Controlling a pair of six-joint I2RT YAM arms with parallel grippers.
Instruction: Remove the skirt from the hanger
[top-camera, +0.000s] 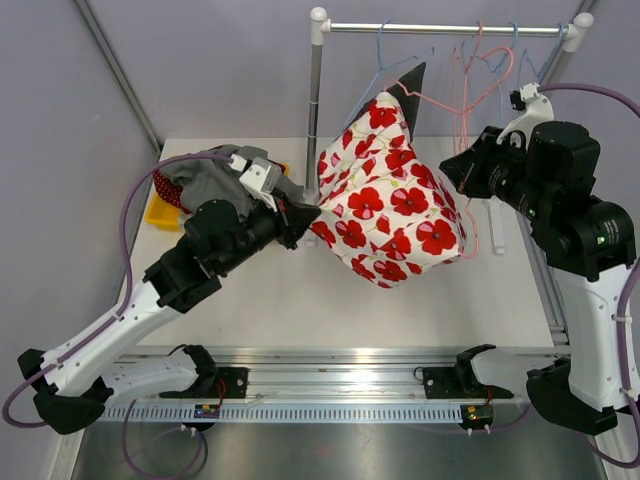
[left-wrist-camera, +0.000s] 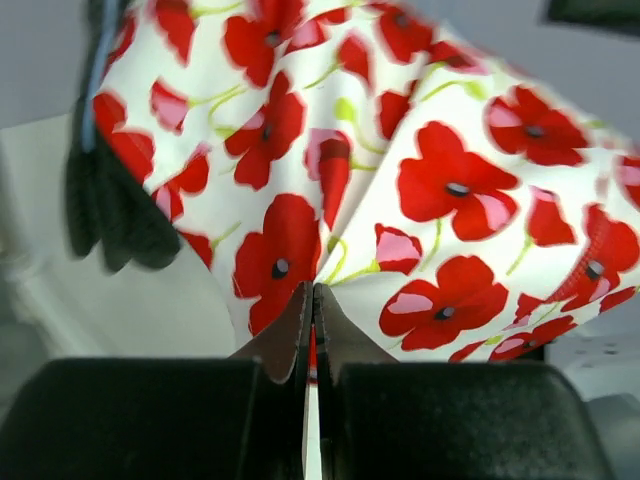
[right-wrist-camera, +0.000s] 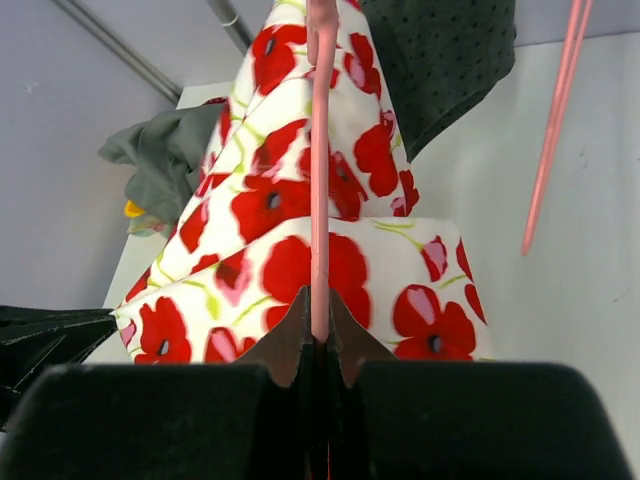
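The skirt (top-camera: 390, 200), white with red poppies, hangs below the rail (top-camera: 440, 29) of a clothes rack at the back of the worktop (top-camera: 400, 310). Its top is up near the rail and its lower body spreads out above the worktop, between the two arms. The left claw (top-camera: 305, 215) reaches in from the left with its fingers pressed together on the skirt's left edge. In the left wrist view the tips meet at a fold of the printed cloth, and a sliver of red shows between them. The right claw (top-camera: 455, 170) sits at the skirt's right side, pinching the thin wire of the pink hanger (right-wrist-camera: 320, 150), which runs straight up across the fabric in the right wrist view. A dark dotted garment (top-camera: 413, 95) hangs just behind the skirt. At the rear left of the worktop, grey clothing (top-camera: 205, 180) lies heaped over a yellow container (top-camera: 160, 213), beside the rack's upright post (top-camera: 314, 110).
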